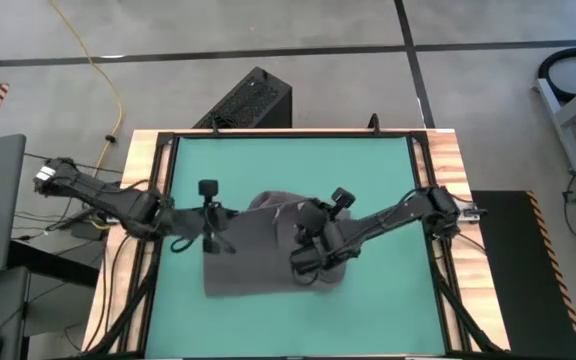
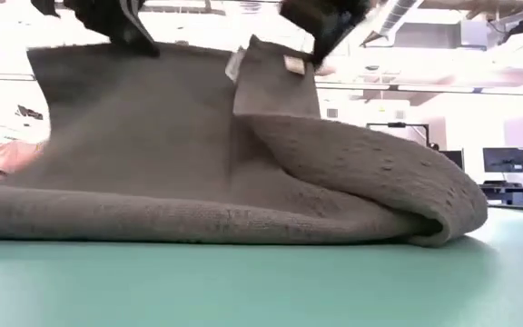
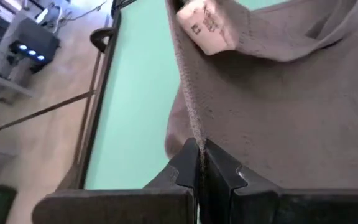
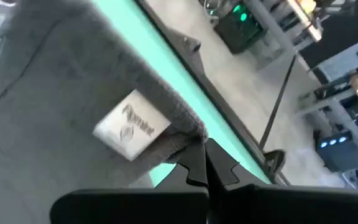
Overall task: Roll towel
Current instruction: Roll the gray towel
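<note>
The dark grey towel lies on the green mat near its middle, with one edge raised. In the low view its lower part rests on the mat, with a rounded fold at one end. A white label sits near the raised edge. My left gripper is shut on the towel's left side. My right gripper is shut on the towel close to the label. My left gripper pinches the towel's hemmed edge between its two fingers. The edge runs up and away from the fingertips. The held part is lifted off the mat, and the cloth slopes down from it to the part lying on the mat. My right gripper pinches the towel at a corner of its edge, right beside the white label, between its two fingers. The held corner is raised above the mat. The cloth below it hangs down to the part lying on the mat.
The mat is framed by a black rail and the wooden table border. Bare mat lies on the far side and the near side of the towel. A black box stands on the floor beyond the table.
</note>
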`<control>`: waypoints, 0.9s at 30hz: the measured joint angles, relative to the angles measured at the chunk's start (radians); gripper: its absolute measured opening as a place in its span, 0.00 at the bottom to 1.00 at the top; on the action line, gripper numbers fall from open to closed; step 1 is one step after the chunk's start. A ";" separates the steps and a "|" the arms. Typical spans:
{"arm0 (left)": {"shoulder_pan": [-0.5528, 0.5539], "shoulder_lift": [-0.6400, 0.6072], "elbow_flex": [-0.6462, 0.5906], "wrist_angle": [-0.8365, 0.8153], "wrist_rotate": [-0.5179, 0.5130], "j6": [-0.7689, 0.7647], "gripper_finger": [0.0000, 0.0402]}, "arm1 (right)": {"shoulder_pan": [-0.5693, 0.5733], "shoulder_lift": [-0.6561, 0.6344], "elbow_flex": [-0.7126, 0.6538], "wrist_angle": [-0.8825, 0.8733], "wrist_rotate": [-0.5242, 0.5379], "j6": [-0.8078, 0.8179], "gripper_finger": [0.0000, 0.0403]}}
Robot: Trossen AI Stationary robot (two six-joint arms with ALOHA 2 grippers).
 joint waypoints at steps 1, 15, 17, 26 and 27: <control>0.033 -0.004 -0.029 0.053 0.030 0.029 0.00 | -0.007 -0.017 -0.022 -0.001 -0.021 0.005 0.01; 0.346 0.047 -0.159 0.376 0.372 0.102 0.00 | -0.113 -0.249 -0.464 0.012 -0.142 0.183 0.04; 0.364 0.047 -0.159 0.379 0.388 0.090 0.00 | -0.103 -0.288 -0.503 0.014 -0.143 0.183 0.04; 0.400 0.039 -0.160 0.287 0.433 0.095 0.18 | -0.090 -0.423 -0.574 -0.012 -0.242 0.122 0.22; 0.401 0.036 -0.160 0.272 0.451 0.083 0.22 | -0.092 -0.434 -0.574 -0.004 -0.243 0.101 0.27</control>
